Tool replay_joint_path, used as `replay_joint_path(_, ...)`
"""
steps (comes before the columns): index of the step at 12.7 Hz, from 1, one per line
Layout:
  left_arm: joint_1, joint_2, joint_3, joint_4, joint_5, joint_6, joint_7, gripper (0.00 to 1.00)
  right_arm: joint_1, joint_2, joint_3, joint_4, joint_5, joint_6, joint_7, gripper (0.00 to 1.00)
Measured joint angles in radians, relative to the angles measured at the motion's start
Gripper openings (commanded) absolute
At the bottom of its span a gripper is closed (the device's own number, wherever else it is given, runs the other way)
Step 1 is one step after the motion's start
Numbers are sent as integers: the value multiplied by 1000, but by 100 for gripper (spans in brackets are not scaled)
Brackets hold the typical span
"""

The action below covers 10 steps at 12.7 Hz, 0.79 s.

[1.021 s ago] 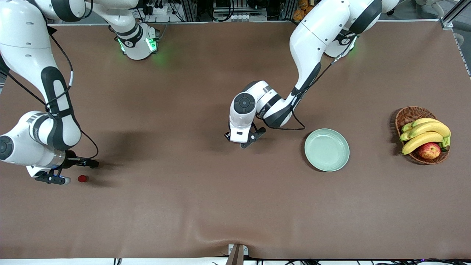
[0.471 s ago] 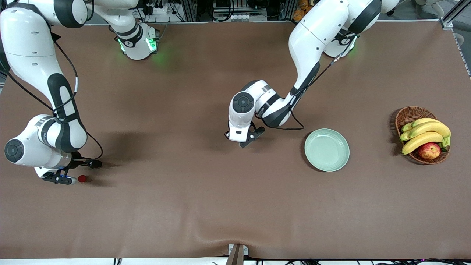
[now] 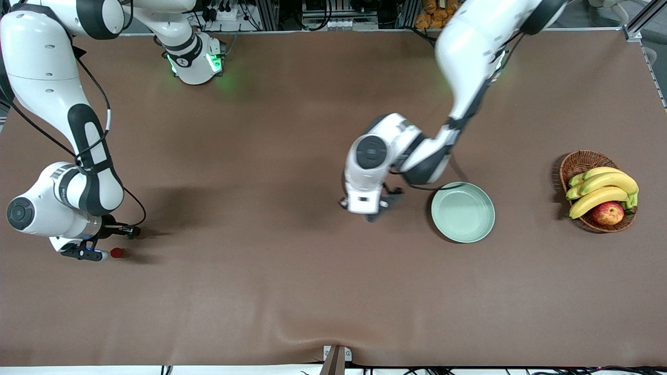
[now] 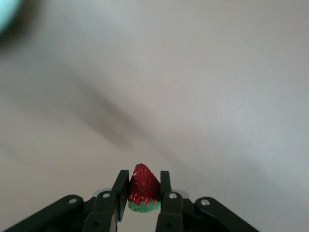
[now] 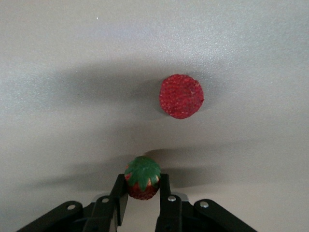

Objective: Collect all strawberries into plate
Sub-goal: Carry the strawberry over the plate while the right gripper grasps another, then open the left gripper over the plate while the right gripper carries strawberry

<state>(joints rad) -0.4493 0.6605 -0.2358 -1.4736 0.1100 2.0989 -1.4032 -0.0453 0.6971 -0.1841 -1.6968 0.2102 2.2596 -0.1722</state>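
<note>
No legible text, label, brand, number or sign found on any surface in the views.

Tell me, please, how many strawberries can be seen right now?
3: one strawberry in the left gripper, one in the right gripper, one lying on the table beside it. None seem hidden.

We see a wicker basket [image 3: 578, 162] on the brown surface [image 3: 292, 291] on the left arm's side. In it we find bananas [image 3: 604, 190] and an apple [image 3: 608, 213].
</note>
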Motion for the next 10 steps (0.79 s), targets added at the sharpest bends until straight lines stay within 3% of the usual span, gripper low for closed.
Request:
replay_joint_path(4, 260, -177, 1, -151, 2, -142, 293, 0, 36, -3, 12, 36, 0, 9, -1, 0)
replay_joint_path(8, 430, -164, 0, -242, 2, -151, 516, 0, 247, -45, 25, 125, 2, -11, 271, 0)
replay_joint_path(9, 454, -139, 0, -249, 2, -150, 560, 5, 307, -54, 33, 128, 8, -23, 354, 0)
replay_joint_path(10, 468, -112, 0, -252, 2, -148, 591, 29, 362, -56, 53, 128, 26, -29, 436, 0)
